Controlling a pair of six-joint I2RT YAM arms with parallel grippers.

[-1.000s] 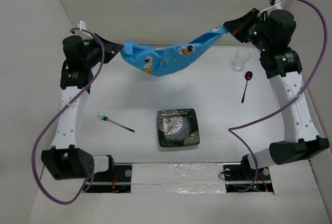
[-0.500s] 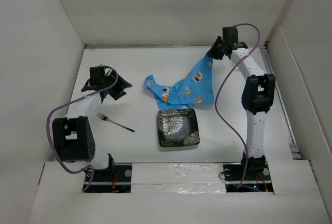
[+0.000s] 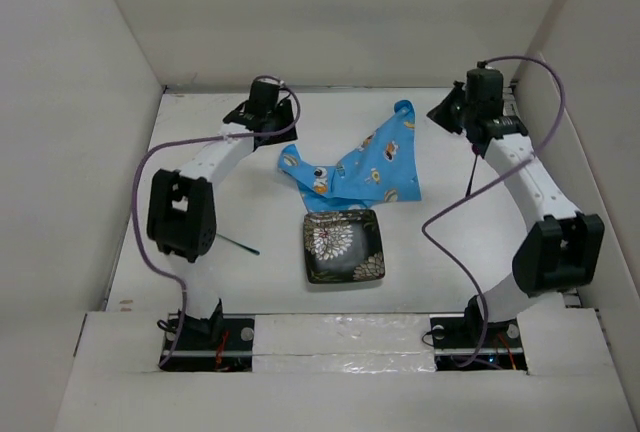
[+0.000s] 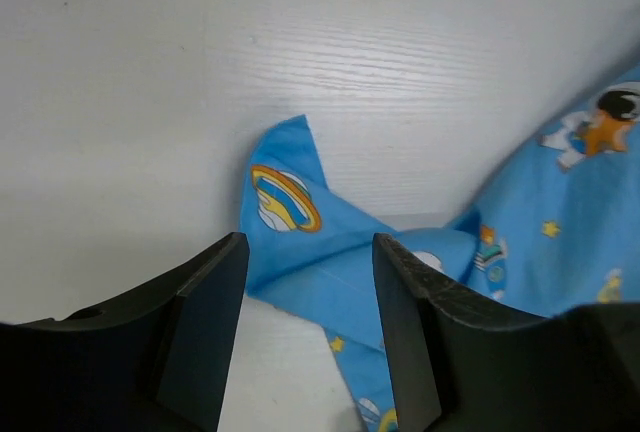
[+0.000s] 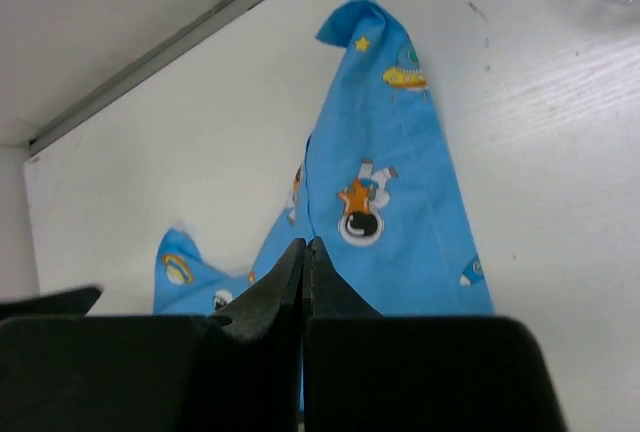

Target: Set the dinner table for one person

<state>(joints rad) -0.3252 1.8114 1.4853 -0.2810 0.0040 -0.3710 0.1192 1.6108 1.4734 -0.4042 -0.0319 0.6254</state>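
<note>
The blue cloth [image 3: 355,167] no longer hangs between the arms. It lies crumpled on the dinner table [image 3: 265,282], upper middle of the top view, just above the plate [image 3: 343,245]. The left gripper [image 4: 308,252] stands half open over its left corner, and the right gripper [image 5: 306,247] is closed, empty. I think spreading comes next, and the plate is in the way. The fork [image 3: 240,246] is half hidden under the left arm.

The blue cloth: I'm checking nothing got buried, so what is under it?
The blue cloth lies bunched on the white table, which shows around it. Whatever is beneath its folds is covered. Its near edge comes up to the dark plate; overlap cannot be told.
</note>
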